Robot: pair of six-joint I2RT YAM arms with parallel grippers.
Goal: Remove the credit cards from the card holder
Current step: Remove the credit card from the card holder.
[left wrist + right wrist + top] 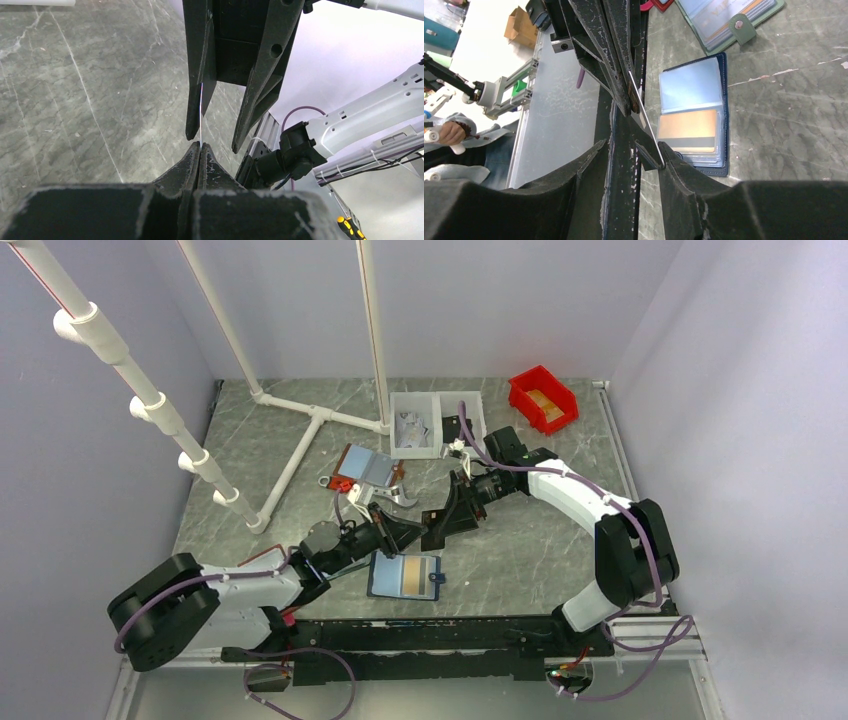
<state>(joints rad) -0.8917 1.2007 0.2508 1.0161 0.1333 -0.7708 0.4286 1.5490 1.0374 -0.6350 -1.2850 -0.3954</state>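
The navy card holder [386, 576] lies open on the table near my bases, with the tan card [418, 576] in its right pocket. The right wrist view shows the holder [689, 85] and the tan card [686, 131] too. My left gripper [200, 146] is shut on the black card [201, 112], which I see edge-on, held above the table. My right gripper [215, 141] is open, with its fingers on both sides of that card. In the right wrist view the card [646, 125] slants from my left gripper [631, 107] down to one finger of my right gripper [633, 145].
A green-edged holder [729, 20] lies just left of the navy one, and a red-edged holder [362, 466] lies farther back. A white bin [415, 425] and a red bin [542, 400] stand at the back. A white pipe frame [300, 450] lies at the back left.
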